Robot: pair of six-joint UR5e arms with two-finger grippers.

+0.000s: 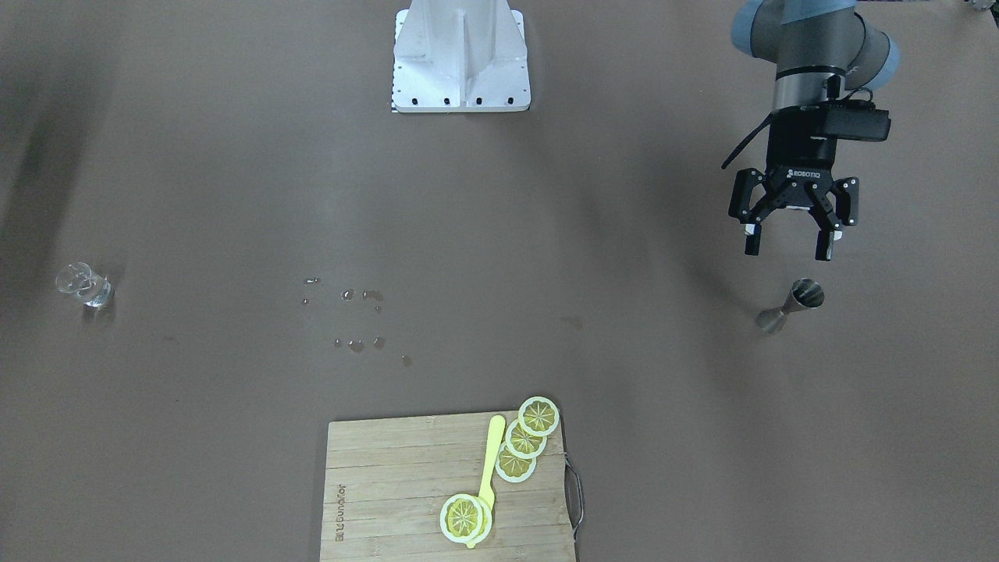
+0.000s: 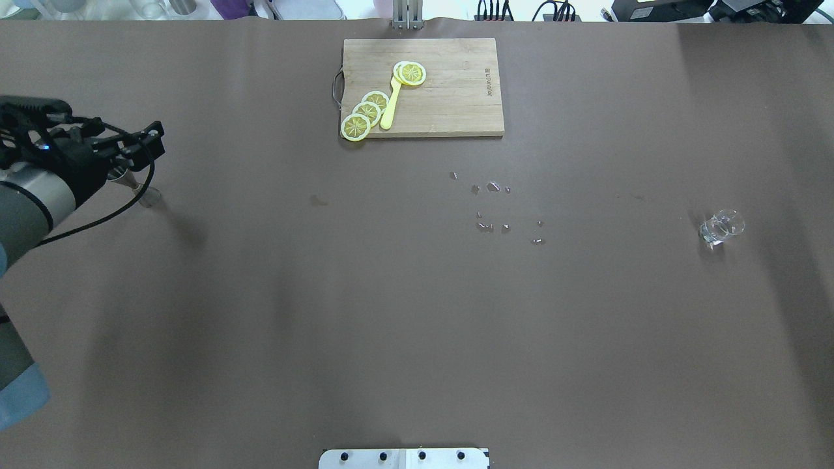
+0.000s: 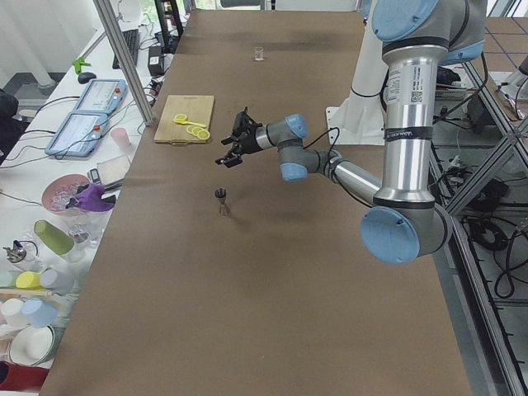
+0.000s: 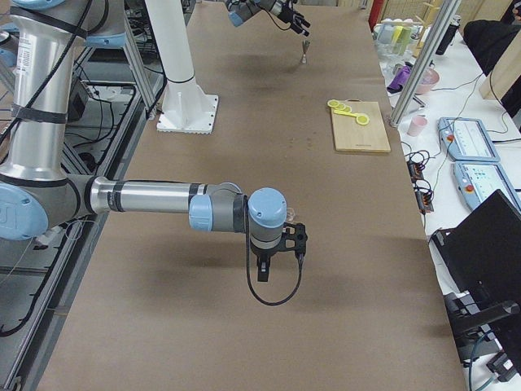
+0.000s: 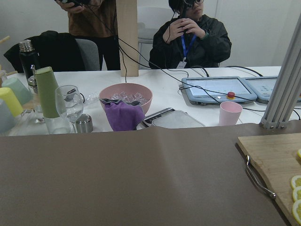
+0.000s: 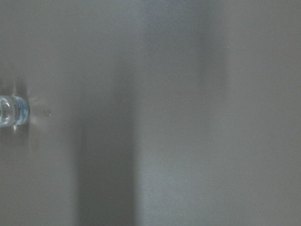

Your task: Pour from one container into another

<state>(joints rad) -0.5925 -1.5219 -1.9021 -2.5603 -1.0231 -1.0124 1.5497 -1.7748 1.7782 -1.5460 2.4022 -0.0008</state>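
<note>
A metal jigger (image 1: 790,305) stands upright on the brown table at my left end, also seen in the overhead view (image 2: 142,194) and the exterior left view (image 3: 221,198). My left gripper (image 1: 788,250) hovers above it, a little toward my base, open with nothing between its fingers. A small clear glass (image 1: 84,285) stands at the opposite end (image 2: 720,227) and sits at the left edge of the right wrist view (image 6: 11,112). My right gripper (image 4: 277,259) shows only in the exterior right view, low over the table; it is open.
A wooden cutting board (image 1: 390,499) with lemon slices (image 1: 524,439) and a yellow utensil (image 1: 492,460) lies at the far middle edge. Water droplets (image 1: 355,316) are scattered mid-table. The white robot base (image 1: 460,55) sits at the near edge.
</note>
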